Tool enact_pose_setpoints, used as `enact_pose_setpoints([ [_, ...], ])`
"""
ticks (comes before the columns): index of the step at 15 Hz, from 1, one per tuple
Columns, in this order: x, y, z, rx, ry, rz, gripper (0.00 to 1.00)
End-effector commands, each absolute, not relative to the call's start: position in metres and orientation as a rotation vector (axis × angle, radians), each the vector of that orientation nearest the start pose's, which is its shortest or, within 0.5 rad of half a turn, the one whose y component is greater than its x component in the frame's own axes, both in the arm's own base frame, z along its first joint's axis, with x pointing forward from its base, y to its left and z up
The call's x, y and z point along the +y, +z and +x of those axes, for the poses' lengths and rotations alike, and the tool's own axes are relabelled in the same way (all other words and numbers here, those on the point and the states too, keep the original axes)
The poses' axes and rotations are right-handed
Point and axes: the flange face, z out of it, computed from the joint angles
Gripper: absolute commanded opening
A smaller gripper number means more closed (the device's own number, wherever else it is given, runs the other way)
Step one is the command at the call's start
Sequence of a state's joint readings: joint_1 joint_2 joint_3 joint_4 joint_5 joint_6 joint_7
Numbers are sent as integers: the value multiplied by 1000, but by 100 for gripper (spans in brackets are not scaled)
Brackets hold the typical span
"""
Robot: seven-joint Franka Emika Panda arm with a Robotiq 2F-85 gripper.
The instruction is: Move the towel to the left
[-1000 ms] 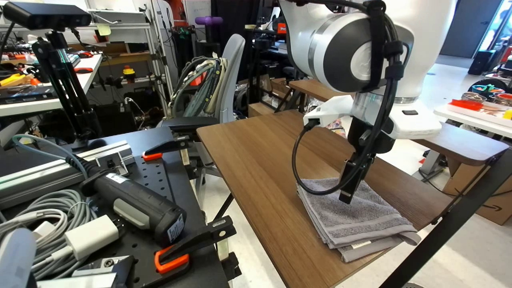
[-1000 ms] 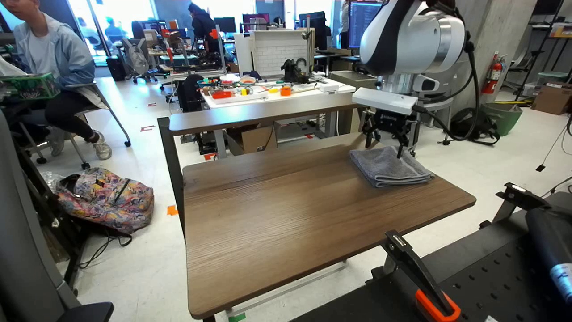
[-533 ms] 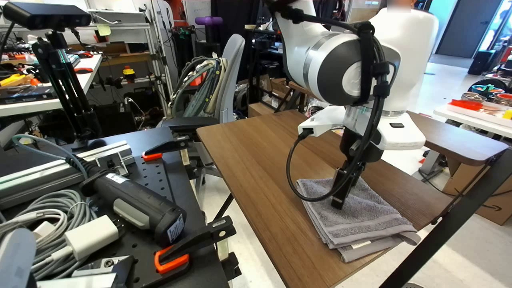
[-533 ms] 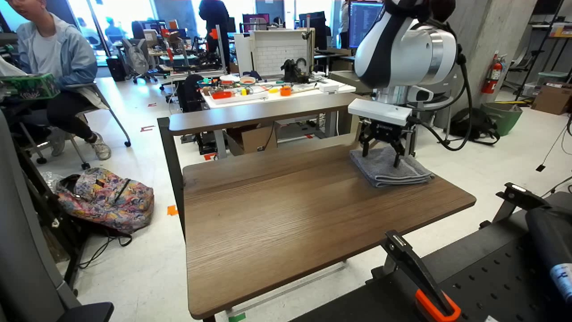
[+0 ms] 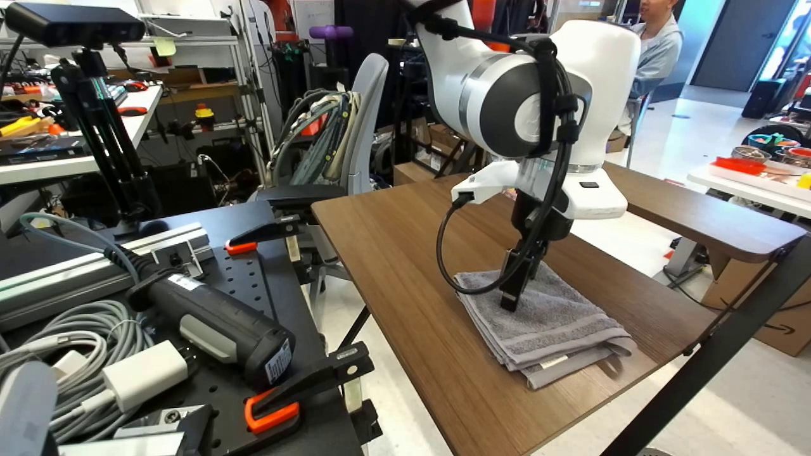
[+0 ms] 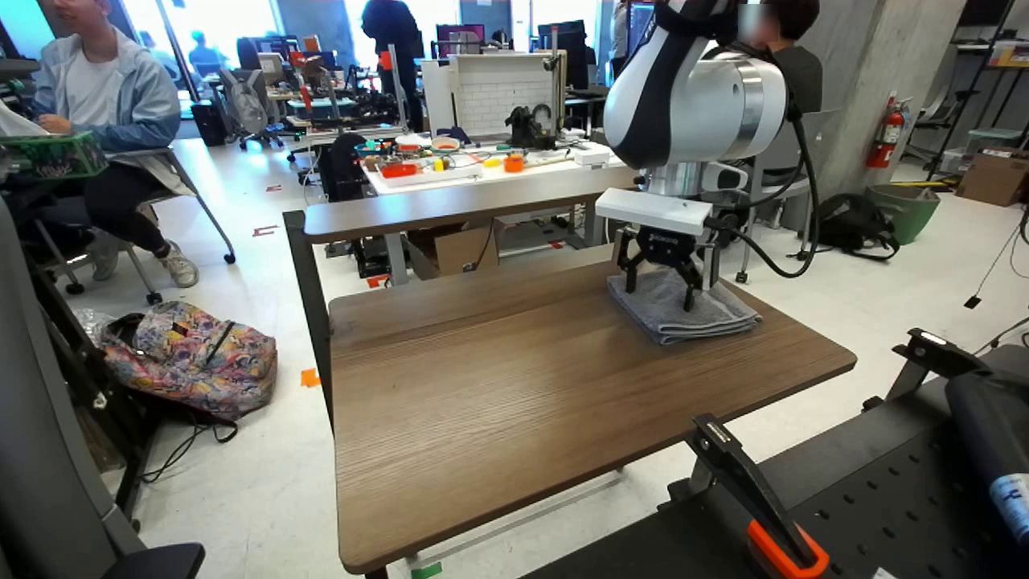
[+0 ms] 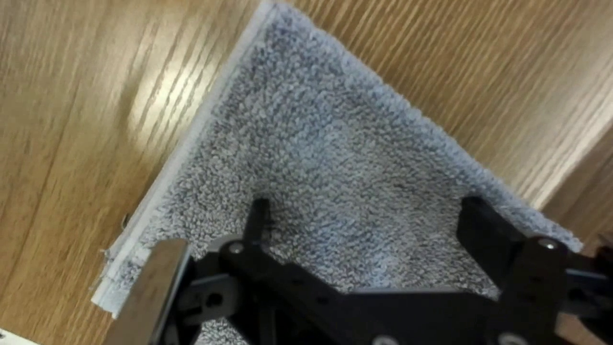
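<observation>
The grey folded towel (image 5: 570, 316) lies flat on the brown wooden table (image 5: 405, 247), with a pale label at its edge. It also shows in an exterior view (image 6: 715, 314) near the table's right end, and fills much of the wrist view (image 7: 316, 129). My gripper (image 6: 660, 296) points down onto the towel's upper face. In the wrist view the gripper's (image 7: 366, 202) two black fingers are wide apart with flat towel between them. The fingertips seem to touch the cloth, and nothing is pinched. In an exterior view the gripper (image 5: 516, 294) is partly hidden by its cable.
A raised wooden shelf (image 6: 482, 205) runs along one side of the table on a black post (image 6: 309, 305). A black bench (image 5: 253, 278) with orange-tipped clamps (image 5: 272, 415) stands beside the table. A grey chair (image 5: 364, 120) is near the table end.
The gripper has come down onto the towel, then moved left in both exterior views. The towel has slid left with it. The fingers have stayed open.
</observation>
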State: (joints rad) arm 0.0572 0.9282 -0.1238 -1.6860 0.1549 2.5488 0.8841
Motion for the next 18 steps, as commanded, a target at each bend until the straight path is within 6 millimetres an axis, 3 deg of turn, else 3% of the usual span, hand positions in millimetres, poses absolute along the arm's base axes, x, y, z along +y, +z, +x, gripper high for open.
enact_pose_setpoints([
  [1, -26, 45, 658, 1559, 134, -2820, 100],
  [4, 0, 39, 663, 1499, 165, -2877, 100],
  [9, 64, 31, 670, 1357, 173, -2996, 100],
  [13, 130, 27, 673, 1207, 85, -3102, 100],
  [18, 219, 30, 662, 980, 25, -3173, 100],
])
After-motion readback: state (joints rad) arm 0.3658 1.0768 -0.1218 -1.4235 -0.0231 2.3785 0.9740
